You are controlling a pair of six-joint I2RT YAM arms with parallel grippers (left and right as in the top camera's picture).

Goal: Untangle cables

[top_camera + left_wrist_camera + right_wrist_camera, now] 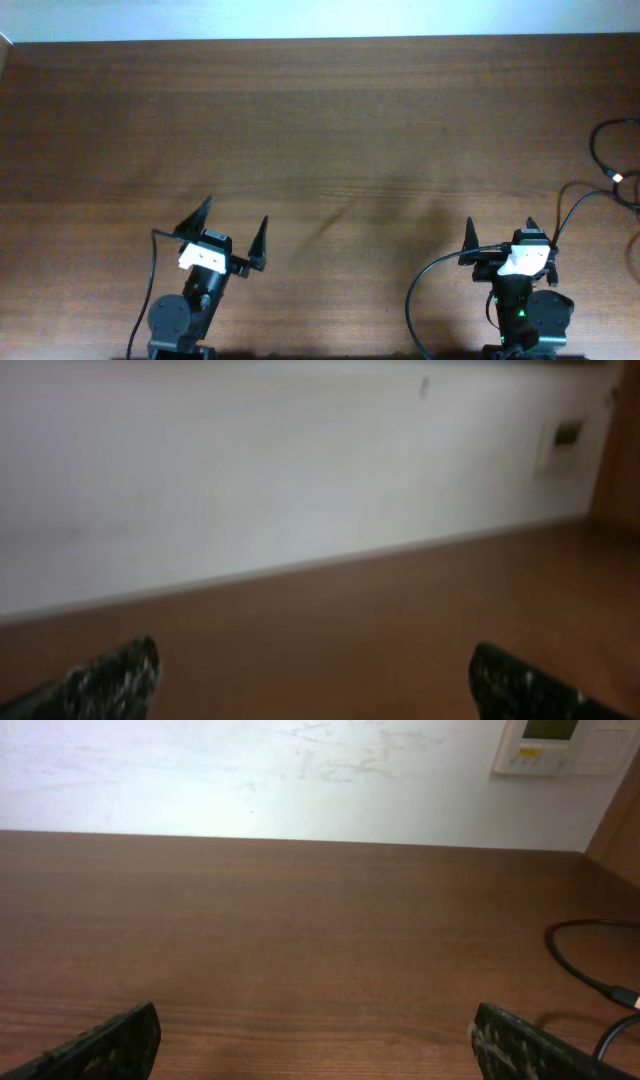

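Observation:
Thin black cables [606,163] lie in loose loops at the table's far right edge, with a small metallic plug end [617,177]. Part of them runs out of the overhead view. In the right wrist view a black loop [575,965] with a plug shows at the right. My left gripper [232,232] is open and empty near the front left, far from the cables. It shows open in the left wrist view [315,685]. My right gripper [503,238] is open and empty near the front right, left of and nearer than the cables. It shows open in the right wrist view [315,1045].
The brown wooden table [320,130] spans the view. A white wall [250,780] stands behind its far edge, with a wall panel [560,745] at the upper right. Thicker black wires [420,290] hang from the grippers.

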